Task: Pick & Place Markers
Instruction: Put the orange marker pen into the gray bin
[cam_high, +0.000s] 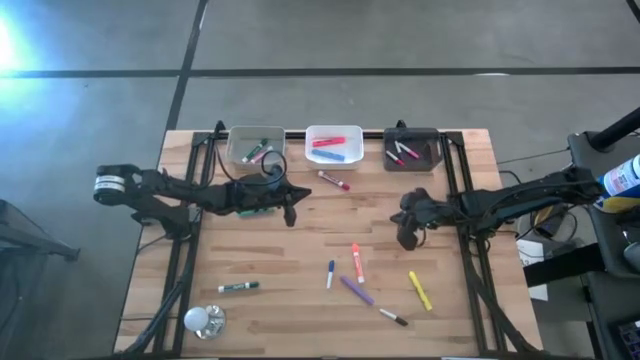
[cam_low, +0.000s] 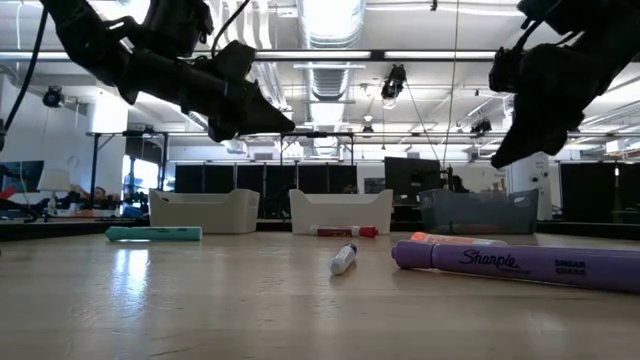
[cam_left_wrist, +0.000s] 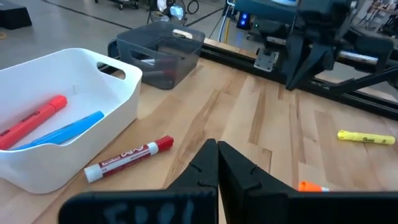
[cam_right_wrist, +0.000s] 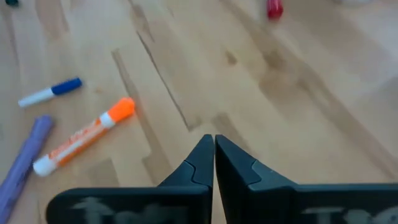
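Several markers lie loose on the wooden table: a red-capped white one (cam_high: 334, 181) near the white bin, then orange (cam_high: 357, 262), blue-capped (cam_high: 330, 273), purple (cam_high: 356, 290), yellow (cam_high: 420, 290), a thin dark-tipped one (cam_high: 392, 317) and a green one (cam_high: 238, 287). My left gripper (cam_high: 290, 214) hangs shut above the table's middle left, near the red-capped marker (cam_left_wrist: 127, 157). My right gripper (cam_high: 408, 238) hangs shut at the middle right, slanting down toward the orange marker (cam_right_wrist: 84, 135). Neither holds anything.
Along the far edge stand a clear bin (cam_high: 255, 146), a white bin (cam_high: 333, 144) and a dark bin (cam_high: 411, 148), each with markers inside. A white light bulb (cam_high: 203, 320) lies at the near left corner. Black rails run along both table sides.
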